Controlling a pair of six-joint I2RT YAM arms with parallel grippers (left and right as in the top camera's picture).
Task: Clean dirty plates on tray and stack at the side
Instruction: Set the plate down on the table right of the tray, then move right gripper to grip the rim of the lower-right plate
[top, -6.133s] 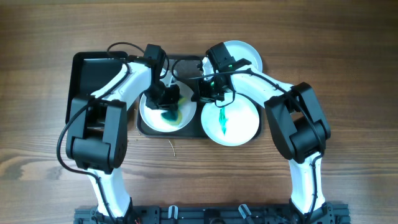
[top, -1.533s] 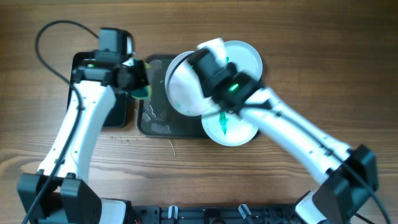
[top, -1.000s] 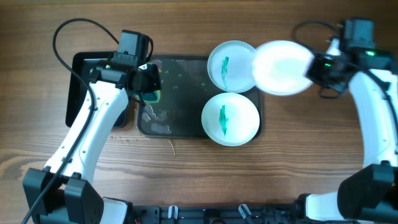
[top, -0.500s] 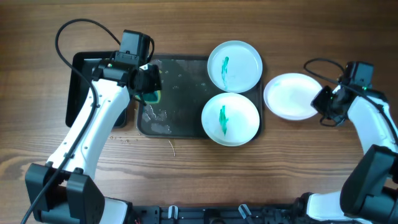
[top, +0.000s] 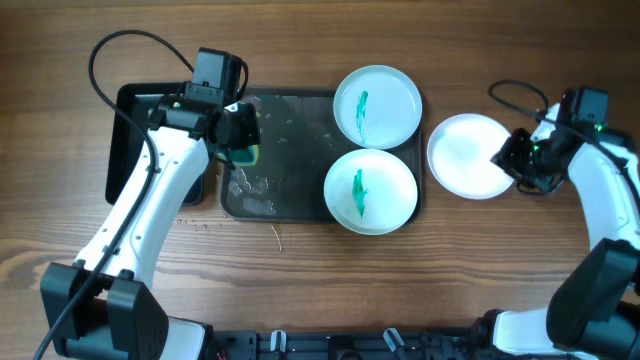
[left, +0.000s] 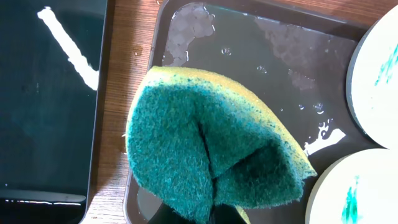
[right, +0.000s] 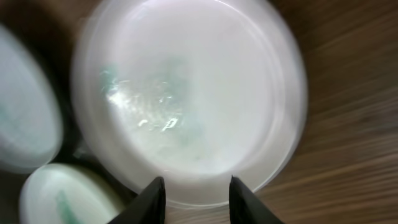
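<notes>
Shows two of the three round white plates lying at the right end of the large dark grey rectangular tray (top: 290, 150), low-rimmed, wet and blotchy with beads of water. Places the far plate (top: 376, 107) over the tray's far rim and the near plate (top: 370, 191) just beside it, rims touching or nearly so, each marked with a teal-green streak in the centre. Puts the third plate (top: 468, 156) off the tray, flat on the brown wooden table (top: 320, 40), just right of the tray and beside the far plate; looks white and glossy, with only a faint greenish tinge in the blurred right wrist view. Sets the right gripper (top: 512, 160) at that plate's right rim, its dark fingers (right: 152, 199) parted and partly open with nothing between them; cannot tell whether either finger touches the plate. Has the left gripper (top: 240, 140) clamped tight on a folded green-and-yellow scouring sponge (left: 211, 149), pinched into a crease, above the tray's far left corner and just right of the deeper black rectangular tub (top: 140, 130), well apart from all three plates.
</notes>
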